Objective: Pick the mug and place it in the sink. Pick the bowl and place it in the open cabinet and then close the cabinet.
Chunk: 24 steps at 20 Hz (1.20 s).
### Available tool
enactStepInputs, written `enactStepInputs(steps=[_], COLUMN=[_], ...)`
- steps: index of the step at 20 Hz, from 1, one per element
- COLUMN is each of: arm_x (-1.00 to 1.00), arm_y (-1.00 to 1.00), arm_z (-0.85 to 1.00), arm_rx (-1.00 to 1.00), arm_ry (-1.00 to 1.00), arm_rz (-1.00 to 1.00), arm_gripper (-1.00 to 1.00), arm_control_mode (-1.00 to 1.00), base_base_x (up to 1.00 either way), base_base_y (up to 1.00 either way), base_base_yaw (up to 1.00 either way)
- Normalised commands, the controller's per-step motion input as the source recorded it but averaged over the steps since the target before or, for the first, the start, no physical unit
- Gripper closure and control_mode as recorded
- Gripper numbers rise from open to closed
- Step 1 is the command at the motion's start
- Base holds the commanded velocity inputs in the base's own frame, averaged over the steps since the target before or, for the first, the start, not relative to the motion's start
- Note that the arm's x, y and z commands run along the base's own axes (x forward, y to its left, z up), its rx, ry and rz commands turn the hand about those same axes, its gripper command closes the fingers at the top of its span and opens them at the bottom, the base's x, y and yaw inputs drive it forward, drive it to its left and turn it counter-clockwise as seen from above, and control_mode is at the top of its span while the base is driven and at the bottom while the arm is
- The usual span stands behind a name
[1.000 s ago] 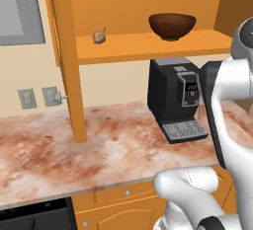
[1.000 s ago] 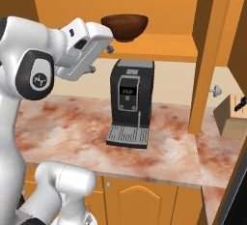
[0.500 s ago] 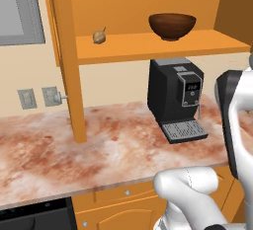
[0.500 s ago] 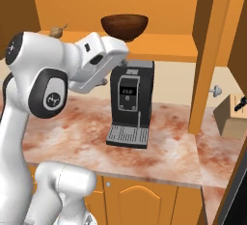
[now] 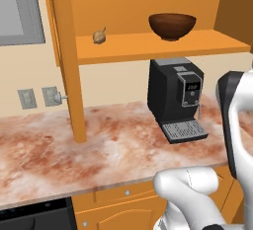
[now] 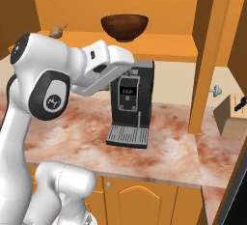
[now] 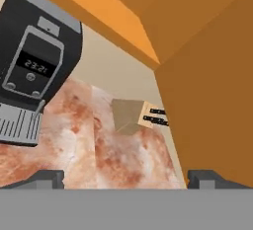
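One wide, round, dark brown wooden bowl (image 5: pixel 172 25) is sitting on the inner shelf of the orange wooden wall cabinet (image 5: pixel 148 46), so you are looking at the last job, closing that cabinet, I think. Your two-finger claw (image 7: pixel 125 178) is spread wide and pinching nothing, and it is pointing out over the pink stone counter (image 5: pixel 59 150). Next you are likely needing to swing over to an orange cabinet door (image 7: pixel 212 110) and push it shut. You are also seeing one black coffee machine (image 6: pixel 130 103), one small tan bulb (image 5: pixel 100 36) and one tan knife block (image 7: pixel 136 116).
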Motion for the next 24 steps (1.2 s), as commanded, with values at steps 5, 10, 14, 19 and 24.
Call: enactStepInputs(steps=[5, 10, 14, 19, 24], arm_x=[-0.14, -0.22, -0.2, -0.17, -0.19], arm_y=[-0.26, -0.26, -0.13, -0.07, -0.24], arm_z=[-0.05, -0.1, -0.26, -0.33, -0.12], arm_rx=[0.15, 0.14, 0.05, 0.0, 0.01], arm_ry=[0.05, 0.02, 0.0, 0.0, 0.0], arm_rz=[-0.16, -0.15, -0.16, -0.16, -0.15], arm_gripper=[-1.0, -1.0, -1.0, -1.0, -1.0], arm_control_mode=[-1.0, -1.0, -1.0, -1.0, -1.0], base_base_x=[0.0, 0.0, 0.0, 0.0, 0.0], base_base_y=[0.0, 0.0, 0.0, 0.0, 0.0], base_base_yaw=[0.0, 0.0, 0.0, 0.0, 0.0])
